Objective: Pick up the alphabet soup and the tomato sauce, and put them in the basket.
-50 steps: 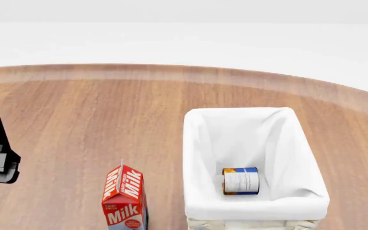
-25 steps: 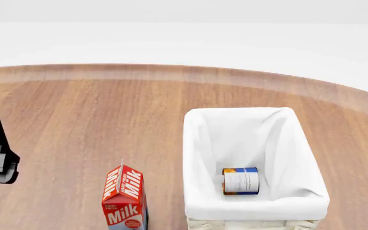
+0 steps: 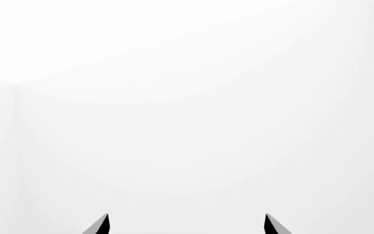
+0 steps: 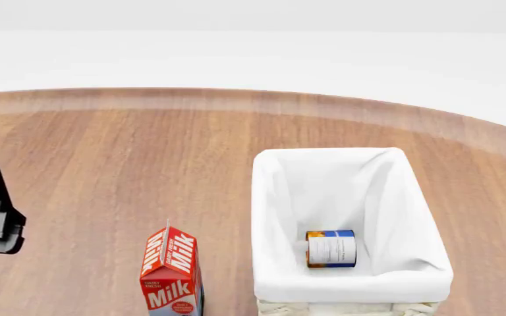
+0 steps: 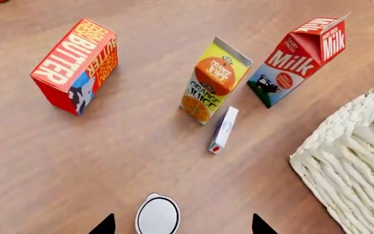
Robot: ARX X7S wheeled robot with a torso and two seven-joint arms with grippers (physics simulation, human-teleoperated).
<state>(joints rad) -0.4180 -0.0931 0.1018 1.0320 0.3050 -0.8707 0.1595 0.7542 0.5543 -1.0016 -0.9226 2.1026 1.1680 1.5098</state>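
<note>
The alphabet soup (image 4: pixel 331 248) lies on its side inside the basket (image 4: pixel 352 283), lower right of the head view. The milk carton (image 4: pixel 172 270) stands beside it. Both the left gripper (image 3: pixel 186 225) and right gripper (image 5: pixel 181 225) are spread apart, empty.

- "Milk" in white letters on the red milk carton (image 5: pixel 303 58), just beside the basket (image 5: pixel 352 165); the head view shows "Milk" on two faces (image 4: pixel 172 273).
- "ORANGE JUICE" on the yellow juice carton (image 5: pixel 214 81), next to the milk carton.
- "BUTTER" on the red butter box (image 5: pixel 76 64), farthest from the basket.
</note>
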